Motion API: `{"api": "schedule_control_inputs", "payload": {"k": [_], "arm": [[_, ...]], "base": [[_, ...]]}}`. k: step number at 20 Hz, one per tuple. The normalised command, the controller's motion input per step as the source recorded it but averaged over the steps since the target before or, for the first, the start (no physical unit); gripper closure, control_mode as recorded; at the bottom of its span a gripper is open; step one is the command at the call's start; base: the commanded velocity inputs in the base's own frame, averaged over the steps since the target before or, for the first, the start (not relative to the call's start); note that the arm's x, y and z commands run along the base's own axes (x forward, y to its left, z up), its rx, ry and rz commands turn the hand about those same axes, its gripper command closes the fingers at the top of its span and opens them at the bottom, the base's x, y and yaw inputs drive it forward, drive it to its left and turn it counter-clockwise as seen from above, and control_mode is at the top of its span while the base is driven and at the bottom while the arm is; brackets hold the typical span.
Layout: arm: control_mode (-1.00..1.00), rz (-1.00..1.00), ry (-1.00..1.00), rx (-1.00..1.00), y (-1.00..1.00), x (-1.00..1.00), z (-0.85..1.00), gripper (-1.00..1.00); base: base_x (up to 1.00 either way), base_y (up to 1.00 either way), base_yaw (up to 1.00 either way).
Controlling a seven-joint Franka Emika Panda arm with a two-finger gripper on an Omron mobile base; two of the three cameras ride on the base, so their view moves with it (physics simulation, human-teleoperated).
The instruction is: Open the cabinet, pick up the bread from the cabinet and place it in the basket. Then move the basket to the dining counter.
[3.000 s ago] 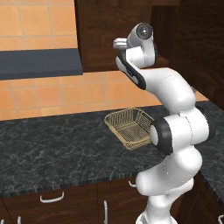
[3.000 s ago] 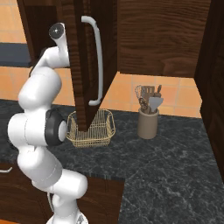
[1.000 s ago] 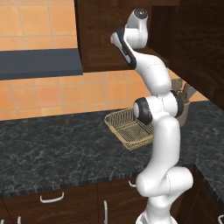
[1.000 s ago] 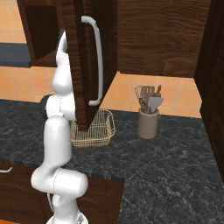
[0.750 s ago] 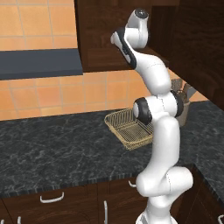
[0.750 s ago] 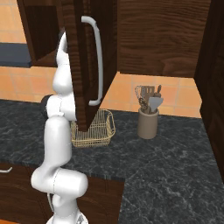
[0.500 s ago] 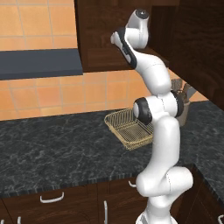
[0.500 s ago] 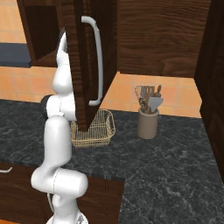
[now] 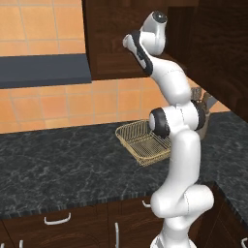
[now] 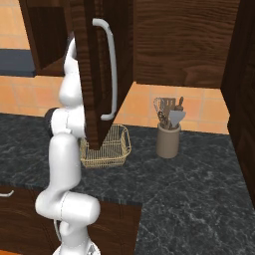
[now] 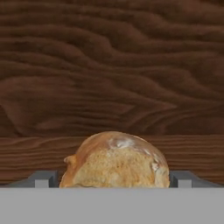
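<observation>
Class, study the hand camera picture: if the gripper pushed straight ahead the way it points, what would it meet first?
Most likely the bread, gripped between the gripper's fingertips. Behind it stands the cabinet's wooden back wall; the exact depth is unclear.

light: even, soft | shadows: faint | glare: none | focus: slightly soft, rendered

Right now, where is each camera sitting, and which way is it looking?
Left base view: behind the arm on its left, looking forward and down at the black counter, the basket and the cabinet; the white arm rises at the right.
Right base view: behind on the right, facing the open cabinet door, with the arm partly behind it.
Hand view: on the hand, looking into the cabinet at the bread, gripped between the fingertips.
Both base views share the basket and the utensil holder.
</observation>
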Motion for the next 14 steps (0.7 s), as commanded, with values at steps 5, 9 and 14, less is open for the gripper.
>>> {"api": "schedule_control_inputs", "payload": {"k": [5, 9, 14], "arm": [[-1.00, 0.00, -0.12, 0.00, 0.11, -0.64, -0.07, 1.00], [-1.00, 0.00, -0.09, 0.00, 0.06, -0.81, -0.05, 1.00], [-1.00, 0.00, -0.19, 0.00, 0.00, -1.00, -0.19, 1.00]], "base": [[0.00, 0.00, 0.00], [0.00, 0.00, 0.00], [0.00, 0.00, 0.00]]}}
